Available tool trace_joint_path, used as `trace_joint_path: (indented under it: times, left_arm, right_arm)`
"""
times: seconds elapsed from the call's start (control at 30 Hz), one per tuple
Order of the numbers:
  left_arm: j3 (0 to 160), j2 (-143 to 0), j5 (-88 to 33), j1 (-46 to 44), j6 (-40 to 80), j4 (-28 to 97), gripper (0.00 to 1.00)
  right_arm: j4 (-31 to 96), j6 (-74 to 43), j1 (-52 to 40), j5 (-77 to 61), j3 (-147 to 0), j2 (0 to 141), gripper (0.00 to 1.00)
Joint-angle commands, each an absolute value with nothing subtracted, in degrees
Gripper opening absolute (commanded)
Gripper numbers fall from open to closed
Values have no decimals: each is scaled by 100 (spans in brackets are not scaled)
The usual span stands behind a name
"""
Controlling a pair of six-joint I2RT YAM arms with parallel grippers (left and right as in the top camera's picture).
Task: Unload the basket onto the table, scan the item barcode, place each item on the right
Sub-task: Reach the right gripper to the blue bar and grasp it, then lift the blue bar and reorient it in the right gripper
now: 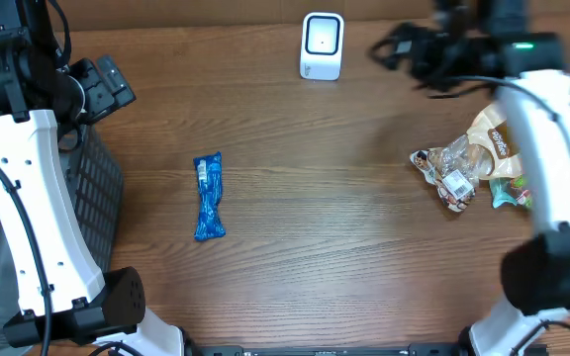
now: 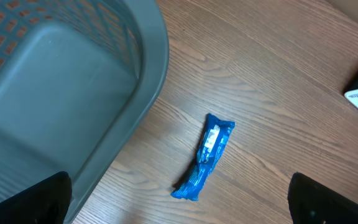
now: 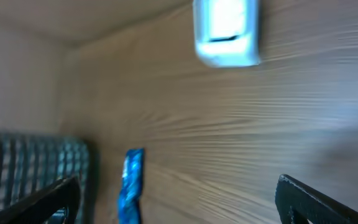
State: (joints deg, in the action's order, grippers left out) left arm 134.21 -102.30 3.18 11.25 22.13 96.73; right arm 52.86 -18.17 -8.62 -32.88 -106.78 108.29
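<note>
Wood-grain tabletop (image 1: 344, 227) bears a blue packet (image 1: 208, 196), white scanner (image 1: 322, 45), grey basket (image 1: 102, 198).

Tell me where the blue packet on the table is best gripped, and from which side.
Grip the blue packet mid-length, across its narrow width, coming straight down from above. It lies flat on the table, long and slim, nothing touching its long edges.

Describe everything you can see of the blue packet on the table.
The blue packet is a long, slim wrapper of glossy, crinkled plastic with a white printed label near one end. It lies flat on the wooden table, lengthwise roughly toward the far edge, right of the grey mesh basket but apart from it. Only the table touches it.
</note>
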Motion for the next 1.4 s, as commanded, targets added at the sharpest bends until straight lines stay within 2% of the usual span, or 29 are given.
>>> trace_joint_path:
  times: [0.0,0.1,0.3,0.43,0.6,0.7,0.9,0.97,1.2,1.3,1.37]
  left_arm:
    - [13415,-10276,316,1122,2187,9679,100]
    - [13415,-10276,316,1122,2185,9679,100]
    - [13415,-10276,316,1122,2187,9679,99]
    - [13415,-10276,316,1122,2185,9679,100]
    - [13415,-10276,316,1122,2185,9679,100]
    - [13415,-10276,316,1122,2187,9679,100]
    - [13415,-10276,316,1074,2187,9679,100]
    - [13415,-10276,318,1092,2185,9679,100]
    - [13415,-10276,316,1081,2187,9679,100]
    - [13415,-10276,316,1081,2185,9679,100]
    - [13415,-10276,316,1081,2187,9679,100]
  right_arm:
    - [4711,-2235,-1719,-3367,-10613,11406,100]
    - [4014,-2281,-2488,-3358,-10613,12055,100]
    - [3245,-2281,-3511,-3339,-10613,12818,91]
    - [3175,-2281,-4176,-2285,-10613,13135,86]
    - [3291,-2318,-4873,-1559,-10613,13421,75]
    - [3747,-3085,-5017,-1481,-10613,13458,72]
    - [4689,-3457,-4816,-1483,-10613,13461,40]
    - [4845,-3452,-4580,-1549,-10626,13450,35]
    - [6488,-2812,-3363,-1680,-11006,13437,39]
    - [7216,-2248,-2886,-1953,-11015,13434,47]
    - [7373,-1931,-2773,-2368,-11024,13428,59]
